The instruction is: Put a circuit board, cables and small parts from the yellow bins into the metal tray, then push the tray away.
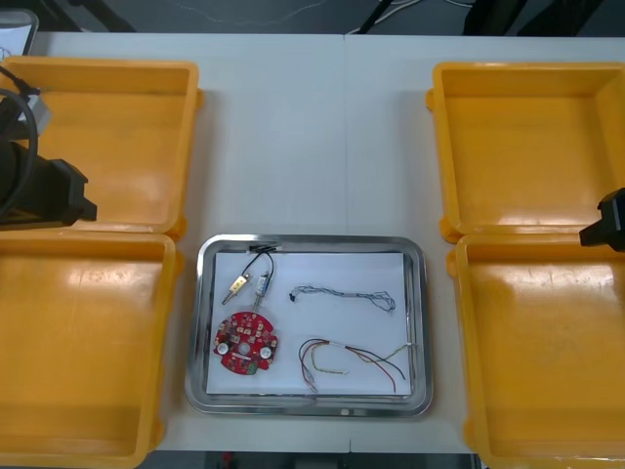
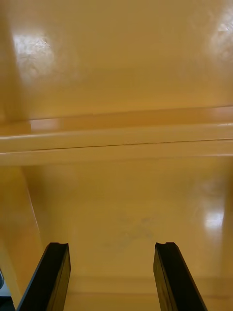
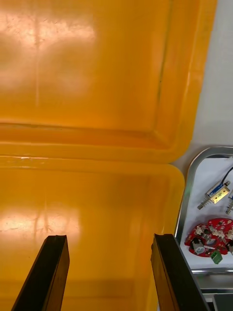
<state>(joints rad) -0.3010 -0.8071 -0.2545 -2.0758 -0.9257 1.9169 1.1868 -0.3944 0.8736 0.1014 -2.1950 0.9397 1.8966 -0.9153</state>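
I see my left gripper (image 3: 109, 238) over the left yellow bins (image 3: 97, 204), its fingers apart and holding nothing. My right gripper (image 2: 111, 245) hangs over the right yellow bins (image 2: 116, 204), fingers apart too. In the metal tray (image 1: 422, 293) lie the red circuit board (image 1: 246, 342), small metal parts (image 1: 237, 285), a blue and white cable (image 1: 342, 295) and a red and yellow cable (image 1: 352, 360)

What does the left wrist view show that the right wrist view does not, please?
Left wrist view alone: the metal tray corner, holding the red circuit board and a small metal part, beside bare table, plus the left gripper, open over the left-side yellow bins. Right wrist view alone: the right gripper, open over the right-side yellow bins. Shared: an open gripper above two adjoining bins.
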